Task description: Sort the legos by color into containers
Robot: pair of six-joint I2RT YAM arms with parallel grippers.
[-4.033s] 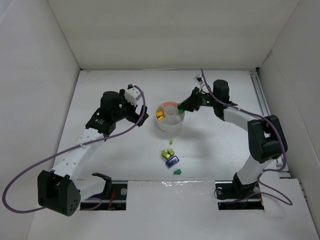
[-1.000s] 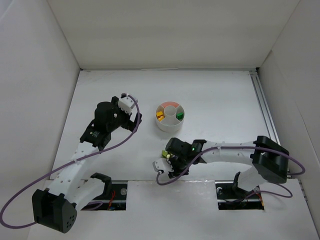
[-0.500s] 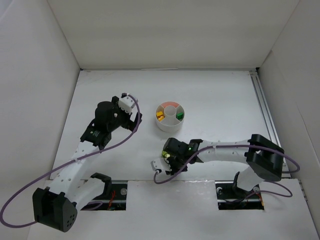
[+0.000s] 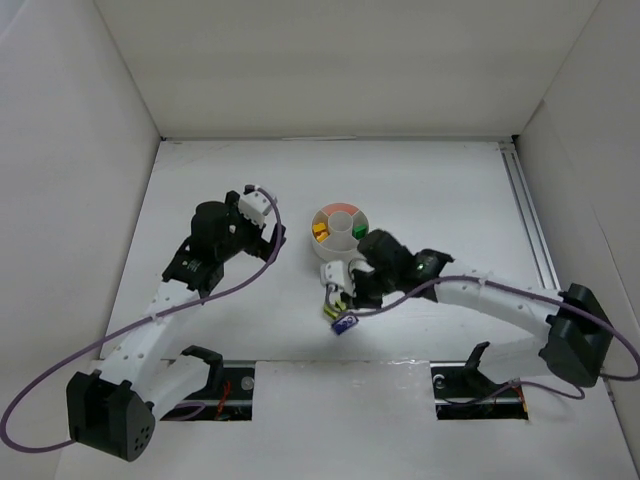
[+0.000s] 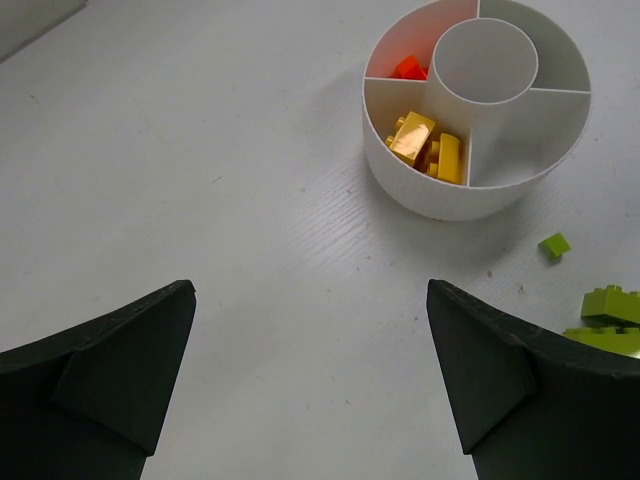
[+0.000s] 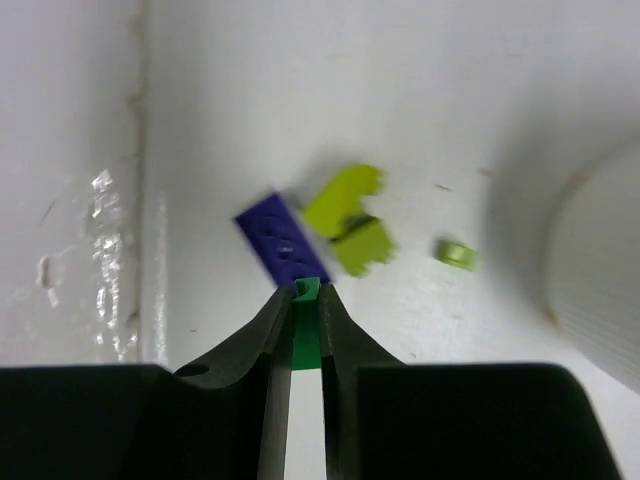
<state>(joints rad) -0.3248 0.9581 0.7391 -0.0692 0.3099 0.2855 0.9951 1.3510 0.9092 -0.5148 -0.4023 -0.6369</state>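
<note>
Right claw [image 6: 306,293] is clamped narrow on a green brick [image 6: 306,335]; a purple brick [image 6: 278,243] and two lime bricks [image 6: 348,222] lie on the bench [image 6: 300,100] just beyond its tips. My left claw [image 5: 308,300] is spread wide, holding nothing, facing the dish [image 5: 440,205], where yellow bricks [image 5: 425,148] fill one wedge and an orange brick [image 5: 408,68] sits in the next.

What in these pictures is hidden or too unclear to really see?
- Right wrist view: the green brick shows only as a sliver; the fingers of the right gripper cover the rest.
- Left wrist view: the lime bricks are cut off by the right edge.
- Top view: the right gripper partly covers the loose bricks beside the blue brick.
</note>
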